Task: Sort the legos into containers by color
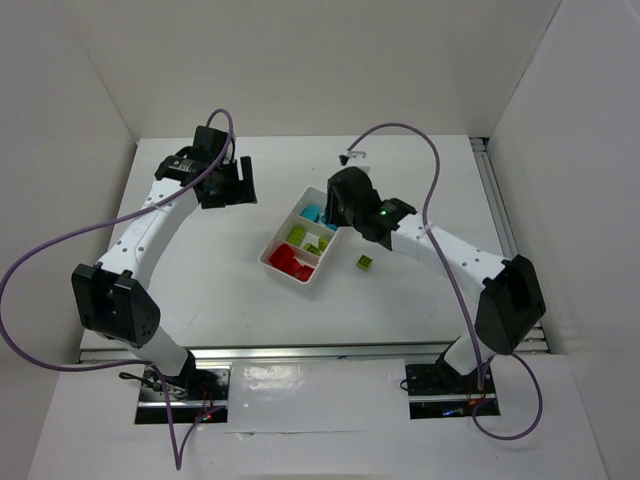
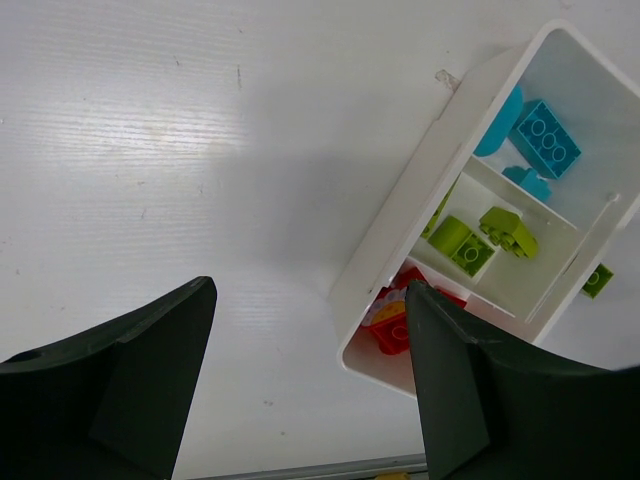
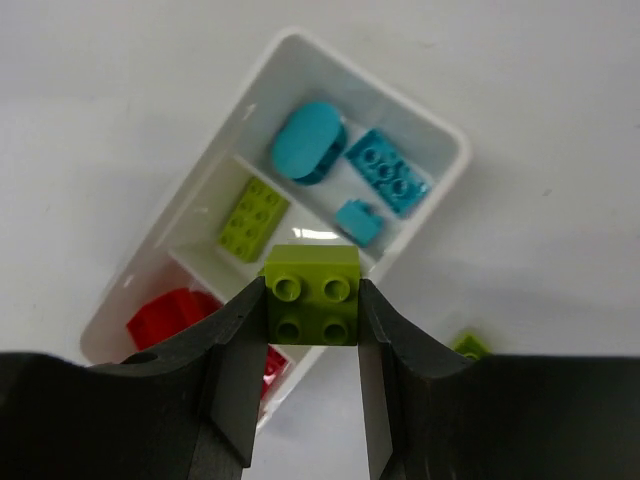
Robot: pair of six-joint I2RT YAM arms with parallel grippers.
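The tray (image 2: 400,235) lies slantwise near the middle of the table (image 1: 200,270), one end toward the near left corner, the other toward the far right. Its far compartment (image 3: 300,70) holds three legos (image 3: 388,170), the middle compartment (image 3: 305,220) several, the near compartment (image 3: 112,322) a heap. A loose brick (image 1: 366,263) lies just right of the tray. A second brick (image 3: 312,310) is pinched in the right gripper (image 3: 312,290) above the tray; the left gripper (image 2: 310,288) hangs toward the far left corner.

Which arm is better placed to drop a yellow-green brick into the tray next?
Right. The right gripper is shut on a yellow-green brick over the tray; the left gripper is open, empty, beside the tray.
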